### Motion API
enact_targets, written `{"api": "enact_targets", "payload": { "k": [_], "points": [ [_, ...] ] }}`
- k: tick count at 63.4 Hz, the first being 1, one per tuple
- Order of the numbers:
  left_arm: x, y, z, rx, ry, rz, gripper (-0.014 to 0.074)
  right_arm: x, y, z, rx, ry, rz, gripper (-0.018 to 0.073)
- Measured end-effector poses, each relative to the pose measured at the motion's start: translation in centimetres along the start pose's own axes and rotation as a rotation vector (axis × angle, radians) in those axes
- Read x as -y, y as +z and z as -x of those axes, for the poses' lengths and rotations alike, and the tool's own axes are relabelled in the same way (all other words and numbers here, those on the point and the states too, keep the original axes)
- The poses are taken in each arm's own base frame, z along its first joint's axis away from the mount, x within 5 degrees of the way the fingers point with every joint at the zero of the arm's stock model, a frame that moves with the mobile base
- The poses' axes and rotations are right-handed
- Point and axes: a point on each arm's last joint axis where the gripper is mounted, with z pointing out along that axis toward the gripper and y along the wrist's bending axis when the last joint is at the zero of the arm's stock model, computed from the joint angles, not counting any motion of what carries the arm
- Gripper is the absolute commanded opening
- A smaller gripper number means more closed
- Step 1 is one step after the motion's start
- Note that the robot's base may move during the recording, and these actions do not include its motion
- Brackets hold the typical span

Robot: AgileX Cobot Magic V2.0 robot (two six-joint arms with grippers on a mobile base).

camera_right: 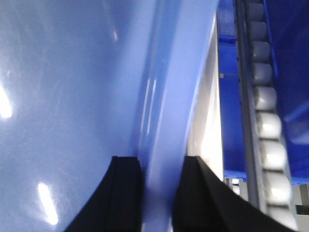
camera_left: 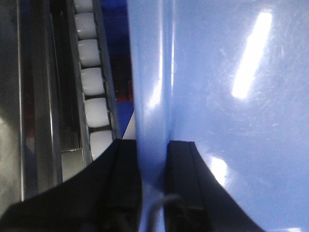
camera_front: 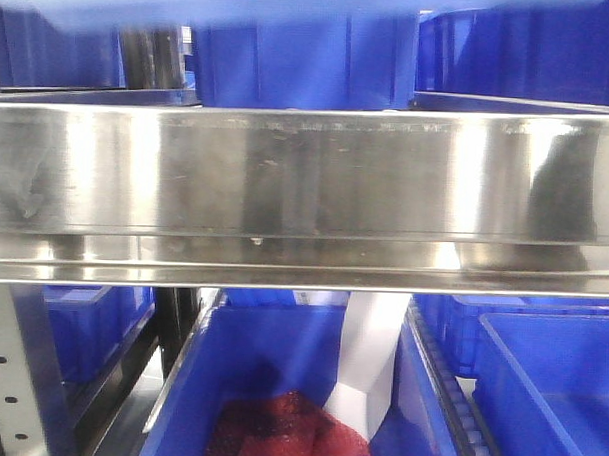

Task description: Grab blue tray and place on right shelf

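Blue tray [camera_left: 231, 121]: off any surface, carried between the two arms. Its glossy pale floor fills the left wrist view from 12 to 5 o'clock, with the flared rim running up the middle. In the front view a blurred pale band at 12 o'clock is most likely this tray, held high and close to the camera.
Left gripper [camera_left: 152, 157]: at 6 o'clock of its own view, narrow, with both black fingers pressed onto the rim wall, one inside the tray and one outside.
Right gripper [camera_right: 160, 169]: the same pinch on the opposite rim, at 6 o'clock, closed down on the plastic.
Why two pinches: a shallow, slick tray would probably twist or slip from a single edge grip; opposite holds keep it level.
Right shelf [camera_front: 306, 173]: its shiny scratched lip spans the front view from 9 to 3 o'clock, below the pale band. The tray seems to be held higher than the lip so it can pass over it.
Stage: carrying to the shelf, by my reading; the set-down is not yet made.
Roller track [camera_left: 91, 82]: white rollers at 10 o'clock beside the tray's left edge, close but apart from it. A similar row shows at 3 o'clock in the right wrist view.
Dark-blue bins [camera_front: 549, 387]: under the shelf from 4 to 7 o'clock, one holding red mesh [camera_front: 288, 428].
Perforated upright [camera_front: 14, 378]: at 8 o'clock, below the lip.
Risk: the rim could catch the lip if lowered early.
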Motion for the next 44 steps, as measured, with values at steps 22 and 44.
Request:
{"api": "enact_targets", "payload": {
  "k": [22, 44],
  "points": [
    [-1.8, 6.5, 0.3, -0.132, -0.025, 0.054, 0.0105, -1.3, 7.7, -0.2, -0.132, -0.024, -0.044, 0.0214],
    [-1.6, 7.3, 0.6, -0.123, -0.012, 0.040, 0.0546, -1.9, 8.7, -0.2, -0.131, -0.057, -0.029, 0.0632]
  ]
}}
